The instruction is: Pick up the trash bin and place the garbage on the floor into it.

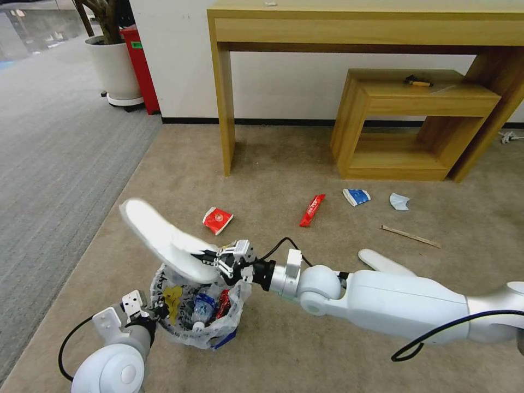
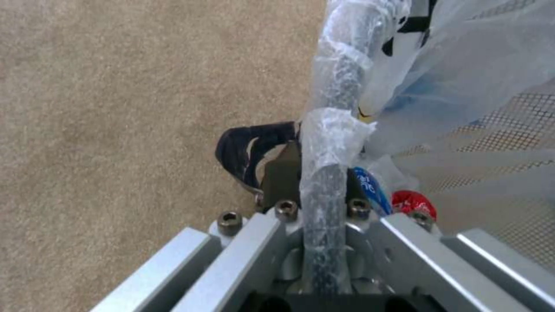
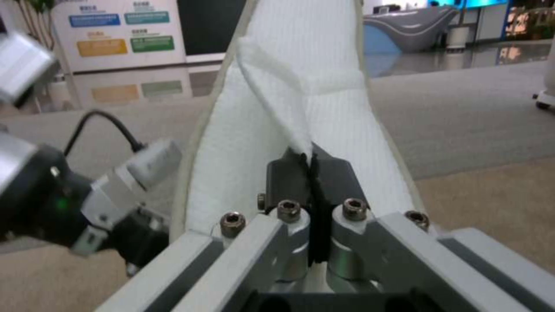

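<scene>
The trash bin (image 1: 192, 322), grey mesh with a clear bag liner, is held just above the beige floor (image 1: 273, 349) at the lower left. My left gripper (image 1: 156, 312) is shut on its bagged rim (image 2: 331, 130), one dark finger (image 2: 276, 171) outside. Inside lie a small bottle (image 1: 203, 310) and a red wrapper (image 1: 222, 303). My right gripper (image 1: 221, 263) is shut on a white slipper (image 1: 155, 234), pinching its strap (image 3: 277, 99) over the bin's mouth. On the carpet lie more garbage: a red wrapper (image 1: 217, 220), a red stick pack (image 1: 312, 210), a blue-white packet (image 1: 356, 196), a pale mask (image 1: 399, 201), a wooden stick (image 1: 410, 236) and a second slipper (image 1: 385, 263).
A wooden desk (image 1: 224, 109) and a low wooden shelf (image 1: 415, 125) stand against the far wall. A white plant pot (image 1: 114, 71) and a red box (image 1: 141, 65) sit at the back left beside grey ribbed carpet (image 1: 49, 164).
</scene>
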